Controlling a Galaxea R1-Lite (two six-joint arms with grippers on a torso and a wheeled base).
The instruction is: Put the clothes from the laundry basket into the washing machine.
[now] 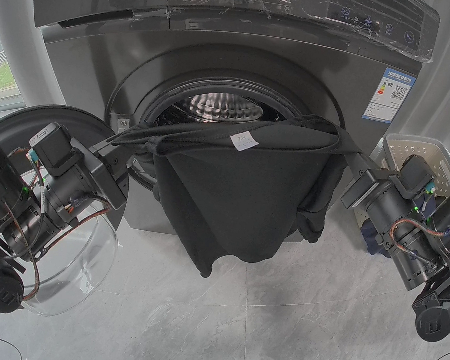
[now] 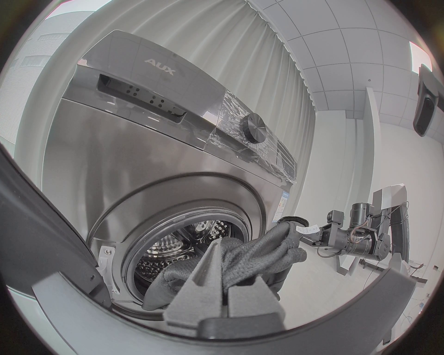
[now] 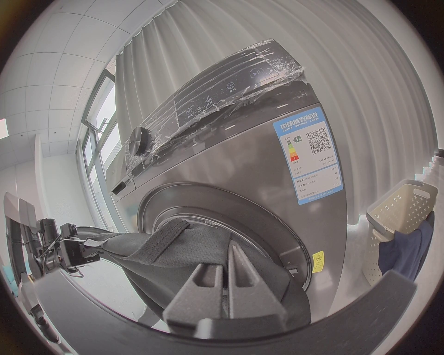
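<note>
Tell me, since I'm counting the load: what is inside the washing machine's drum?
Bare perforated metal shows in the drum. The black garment across the opening hides its lower part and anything lying there.

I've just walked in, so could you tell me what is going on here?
The robot holds a black garment stretched between its left gripper and right gripper, both shut on it, in front of the open washing machine. The door stands open at the left. Most of the cloth hangs outside, below the opening. A blue garment is in the basket at the right.
</note>
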